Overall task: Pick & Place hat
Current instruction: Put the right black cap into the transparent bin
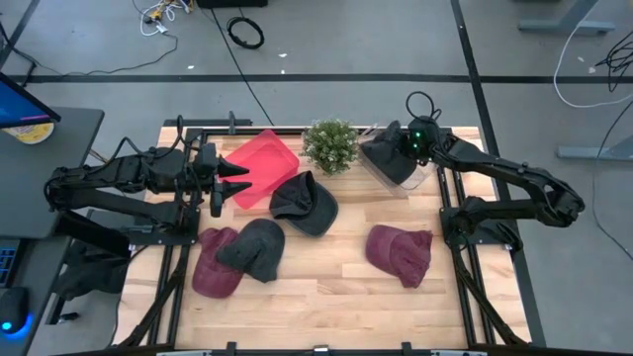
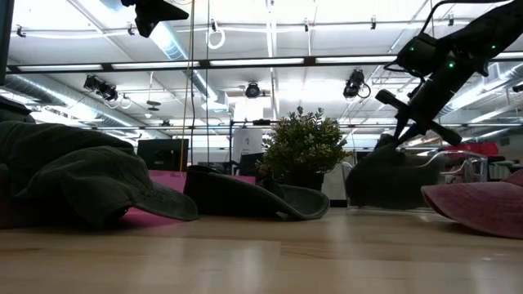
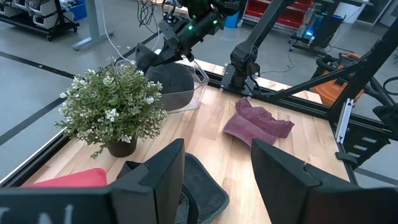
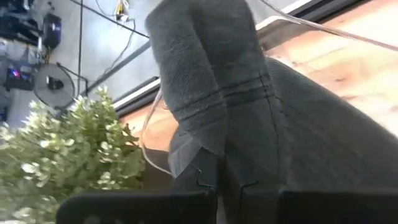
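Note:
A dark grey hat (image 1: 388, 158) sits in a clear bin (image 1: 420, 180) at the table's far right, and my right gripper (image 1: 399, 141) is shut on it. In the low view the hat (image 2: 384, 175) hangs under that gripper (image 2: 398, 135). My left gripper (image 1: 237, 180) hovers open over a red tray (image 1: 259, 166) at the far left, touching nothing. On the table lie a dark hat (image 1: 305, 204), a grey hat (image 1: 254, 247) leaning on a maroon hat (image 1: 212, 265), and another maroon hat (image 1: 400, 252). My right gripper pinches a raised fold of the grey hat's cloth (image 4: 217, 134) between its two fingers (image 4: 205, 180). It comes slanting down from the table's right. The hat hangs below the fingers with its lower part (image 2: 380, 196) down in the clear bin.
A small potted plant (image 1: 331, 146) stands at the far edge between the red tray and the clear bin. Bare wood (image 1: 326, 272) lies near the front between the hats. Black frame rails (image 1: 455, 227) run along the table's sides.

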Controlling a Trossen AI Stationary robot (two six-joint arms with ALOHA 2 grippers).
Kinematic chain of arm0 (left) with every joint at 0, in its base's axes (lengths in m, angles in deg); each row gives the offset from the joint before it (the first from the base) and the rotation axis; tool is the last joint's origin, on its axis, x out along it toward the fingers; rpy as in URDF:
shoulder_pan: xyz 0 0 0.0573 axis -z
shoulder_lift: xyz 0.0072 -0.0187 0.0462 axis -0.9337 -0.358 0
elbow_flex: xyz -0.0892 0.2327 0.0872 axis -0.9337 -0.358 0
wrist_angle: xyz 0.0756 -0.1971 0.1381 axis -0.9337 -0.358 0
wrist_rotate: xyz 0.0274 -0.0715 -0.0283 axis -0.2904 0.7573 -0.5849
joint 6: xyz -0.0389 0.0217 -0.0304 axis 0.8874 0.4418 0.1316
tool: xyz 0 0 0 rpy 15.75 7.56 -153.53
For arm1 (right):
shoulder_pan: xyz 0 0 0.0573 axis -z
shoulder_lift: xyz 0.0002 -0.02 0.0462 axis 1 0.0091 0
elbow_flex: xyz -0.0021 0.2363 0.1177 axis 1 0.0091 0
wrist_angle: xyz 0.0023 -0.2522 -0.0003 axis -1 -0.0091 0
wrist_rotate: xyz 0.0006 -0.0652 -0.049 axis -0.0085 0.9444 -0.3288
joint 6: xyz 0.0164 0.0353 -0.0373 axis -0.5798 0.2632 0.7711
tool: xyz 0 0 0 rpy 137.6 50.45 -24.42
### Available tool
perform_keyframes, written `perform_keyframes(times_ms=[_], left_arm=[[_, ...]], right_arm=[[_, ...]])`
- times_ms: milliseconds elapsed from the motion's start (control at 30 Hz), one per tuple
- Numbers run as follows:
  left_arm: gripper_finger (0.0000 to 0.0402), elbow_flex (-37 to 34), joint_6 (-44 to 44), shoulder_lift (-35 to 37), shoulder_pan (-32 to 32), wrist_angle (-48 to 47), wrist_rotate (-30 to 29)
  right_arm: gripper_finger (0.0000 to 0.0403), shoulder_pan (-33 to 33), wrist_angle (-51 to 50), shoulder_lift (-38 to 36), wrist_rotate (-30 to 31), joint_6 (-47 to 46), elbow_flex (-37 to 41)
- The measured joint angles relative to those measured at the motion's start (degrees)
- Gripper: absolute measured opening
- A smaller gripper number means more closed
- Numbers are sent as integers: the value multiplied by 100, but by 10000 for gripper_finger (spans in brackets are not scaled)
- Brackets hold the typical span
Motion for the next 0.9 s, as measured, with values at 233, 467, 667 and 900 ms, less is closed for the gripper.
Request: perform_keyframes(times_ms=[233,467,667,900], left_arm=[[190,0,1,0,-1,0,0],[190,0,2,1,0,0,0],[190,0,23,1,0,0,0],[190,0,7,2,1,2,0]], right_arm=[[2,2,237,232,-228,1076,97],[3,2,813,456,-254,1577,99],[4,50,848,458,-173,1672,99],[39,142,843,458,-464,1699,99]])
